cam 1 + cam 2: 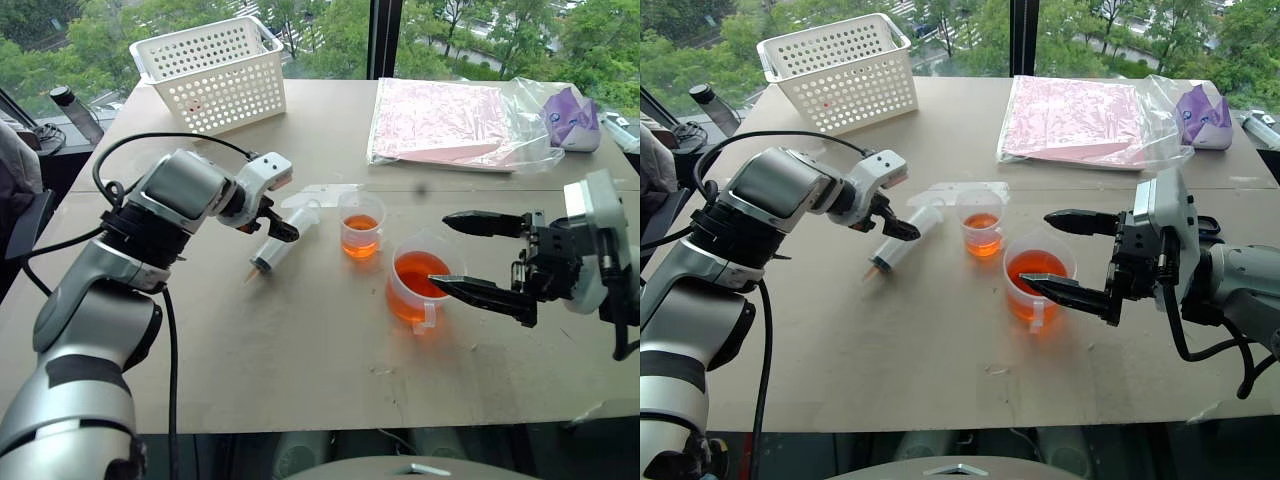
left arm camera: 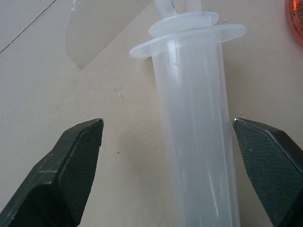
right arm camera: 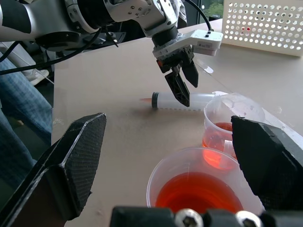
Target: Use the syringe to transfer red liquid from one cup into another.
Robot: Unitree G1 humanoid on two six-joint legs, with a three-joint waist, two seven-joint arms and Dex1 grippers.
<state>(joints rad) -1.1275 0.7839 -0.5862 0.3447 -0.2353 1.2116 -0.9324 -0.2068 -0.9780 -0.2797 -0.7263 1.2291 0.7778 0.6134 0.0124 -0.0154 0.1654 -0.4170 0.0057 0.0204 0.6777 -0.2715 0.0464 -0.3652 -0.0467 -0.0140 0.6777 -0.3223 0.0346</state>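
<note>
Left pincer (image 1: 277, 226), fingers spread, is straddling the syringe (image 1: 284, 245) lying at nine o'clock of the small cup (image 1: 361, 224). Closing squarely mid-barrel is looking wise, while the open right pincer (image 1: 462, 254) is hovering over the big cup (image 1: 417, 283)

**Tabletop by a window over trees**

A wide tan table (image 1: 300, 370) stands against tall windows (image 1: 330, 30) split by a dark upright frame (image 1: 383, 40). Green trees fill the glass, and soft daylight falls across the table. A seam (image 1: 480, 188) crosses the tabletop. Beyond its left edge, the surroundings are dark.
</note>
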